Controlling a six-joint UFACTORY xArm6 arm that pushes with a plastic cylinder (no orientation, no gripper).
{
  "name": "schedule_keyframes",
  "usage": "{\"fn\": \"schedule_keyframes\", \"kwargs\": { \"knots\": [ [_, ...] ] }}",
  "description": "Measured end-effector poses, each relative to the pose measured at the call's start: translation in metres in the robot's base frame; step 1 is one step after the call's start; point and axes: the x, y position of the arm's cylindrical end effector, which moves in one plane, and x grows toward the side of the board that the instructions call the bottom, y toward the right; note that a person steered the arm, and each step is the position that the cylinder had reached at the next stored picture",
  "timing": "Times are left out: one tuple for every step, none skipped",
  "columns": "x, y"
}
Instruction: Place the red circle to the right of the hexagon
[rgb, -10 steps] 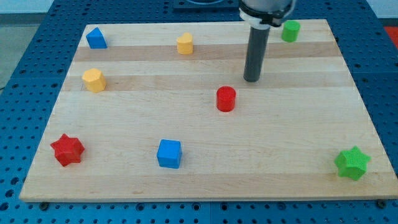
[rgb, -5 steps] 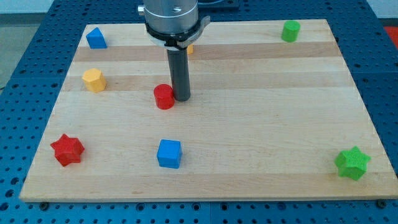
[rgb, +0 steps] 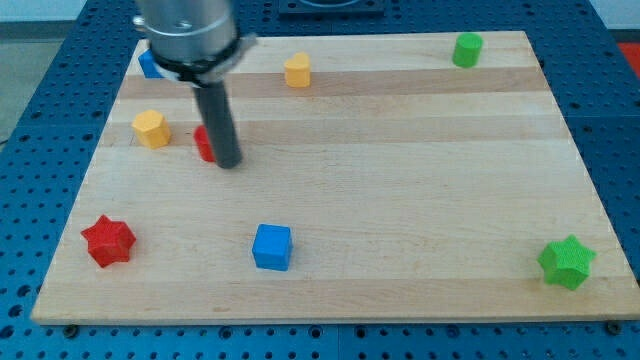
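The wooden table (rgb: 400, 230) fills most of the view, lying on a blue perforated base (rgb: 30, 200). The arm's grey housing (rgb: 187, 35) comes down from the view's top left, and the dark rod (rgb: 221, 120) drops straight from it. There are no fingers on this arm, only the rod, so nothing is clenched or released.

My tip (rgb: 229, 163) rests on the table in the left half, touching the right side of the red circle (rgb: 205, 145), which is mostly hidden behind the rod. That red circle sits just to the right of the yellow hexagon (rgb: 151, 129), with a small gap between the two.

The blue cube (rgb: 272, 246) lies near the bottom, well below the tip. The green star (rgb: 566, 262) sits at the bottom right corner, and the red star (rgb: 108, 240) at the bottom left. A second yellow block (rgb: 297, 70), its shape unclear, lies near the top edge, right of the housing. The green cylinder (rgb: 466, 49) stands at the top right. A blue block (rgb: 149, 65) peeks out at the top left, largely covered by the housing.
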Motion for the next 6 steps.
{"fn": "schedule_keyframes", "kwargs": {
  "knots": [
    [-0.006, 0.009],
    [-0.027, 0.0],
    [-0.03, -0.009],
    [-0.043, 0.03],
    [-0.05, 0.097],
    [-0.071, 0.122]
  ]
}}
